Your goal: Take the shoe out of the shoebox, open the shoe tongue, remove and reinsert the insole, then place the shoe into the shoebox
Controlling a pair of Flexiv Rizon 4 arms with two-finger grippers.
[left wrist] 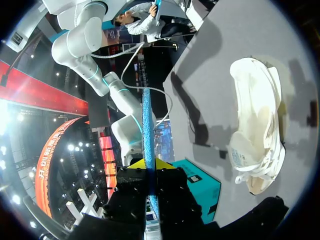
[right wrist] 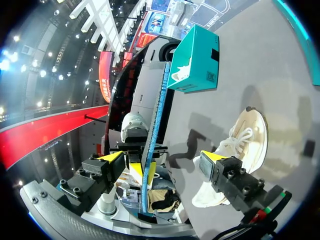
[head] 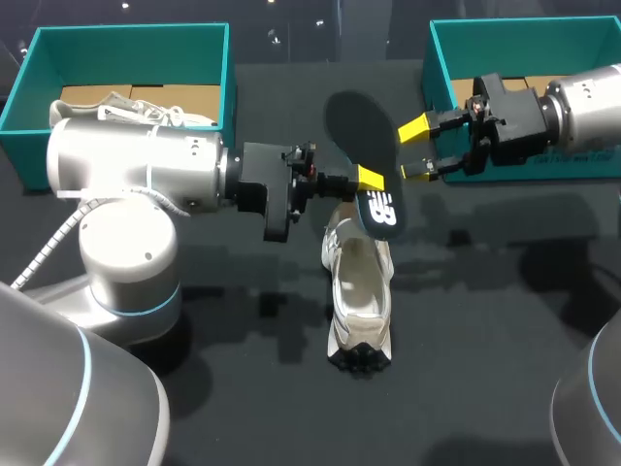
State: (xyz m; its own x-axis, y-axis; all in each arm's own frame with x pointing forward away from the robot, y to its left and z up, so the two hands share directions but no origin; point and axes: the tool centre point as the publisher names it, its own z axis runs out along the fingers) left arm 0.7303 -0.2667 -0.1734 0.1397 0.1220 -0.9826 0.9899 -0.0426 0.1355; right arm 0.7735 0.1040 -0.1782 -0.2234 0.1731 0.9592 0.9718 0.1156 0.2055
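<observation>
Head view: my left gripper (head: 367, 182) is clamped on the insole (head: 361, 136), a thin dark oval sheet held above the middle of the table (head: 466, 340), which is matte black. My right gripper (head: 415, 150) sits just beside the insole's far-right edge, its yellow-tipped fingers spread wide and gripping nothing. The shoe (head: 359, 291), off-white mesh with a lugged dark sole, lies on the table under the insole with its toe toward the far edge. The left shoebox (head: 131, 44), teal-walled with a cardboard floor, stands at the far-left corner and holds a second shoe (head: 146, 112). The right shoebox (head: 485, 39) stands at the far-right corner.

Left wrist view: I see the insole (left wrist: 146, 120) edge-on as a slim blue foam strip, pinched between the left gripper (left wrist: 147, 165). The shoe (left wrist: 257, 130) sits upright on the table beside the gripper, and the right shoebox (left wrist: 200, 182) is ahead.

Right wrist view: the right gripper (right wrist: 162, 160) stands wide open, with the insole (right wrist: 156, 110) upright between its fingers. The shoe (right wrist: 235, 150) lies beside it and the left shoebox (right wrist: 192, 60) is ahead
</observation>
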